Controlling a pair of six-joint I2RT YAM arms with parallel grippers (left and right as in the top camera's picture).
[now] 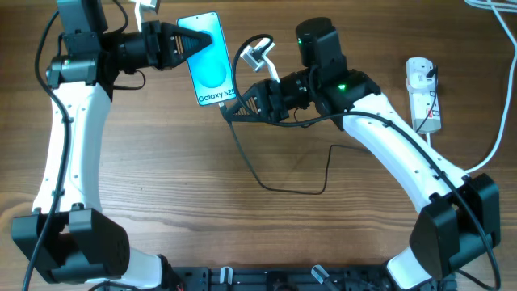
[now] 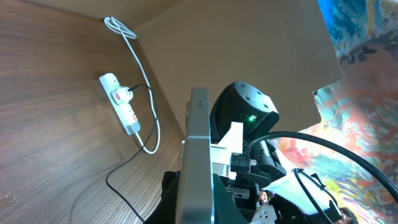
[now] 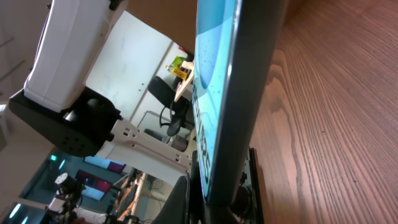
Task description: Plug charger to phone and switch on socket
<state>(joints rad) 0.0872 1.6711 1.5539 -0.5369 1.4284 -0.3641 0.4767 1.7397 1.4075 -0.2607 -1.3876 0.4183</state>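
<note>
The phone (image 1: 212, 69) has a teal-and-white screen and is held off the wooden table. My left gripper (image 1: 187, 44) is shut on its upper left edge. In the left wrist view the phone (image 2: 198, 143) stands edge-on between the jaws (image 2: 193, 184). My right gripper (image 1: 232, 111) is at the phone's bottom right end, shut on the tip of the charger. The plug tip is visible just past the fingers. The thin black charger cable (image 1: 287, 191) loops over the table towards the socket (image 1: 422, 95) at the far right. In the right wrist view the phone (image 3: 239, 74) fills the middle above the jaws (image 3: 224, 205).
The socket (image 2: 118, 102) has a white plug in it. A white lead (image 1: 505, 81) curves along the right edge of the table. The black cable (image 2: 106, 180) lies slack across the wood in front of both arms.
</note>
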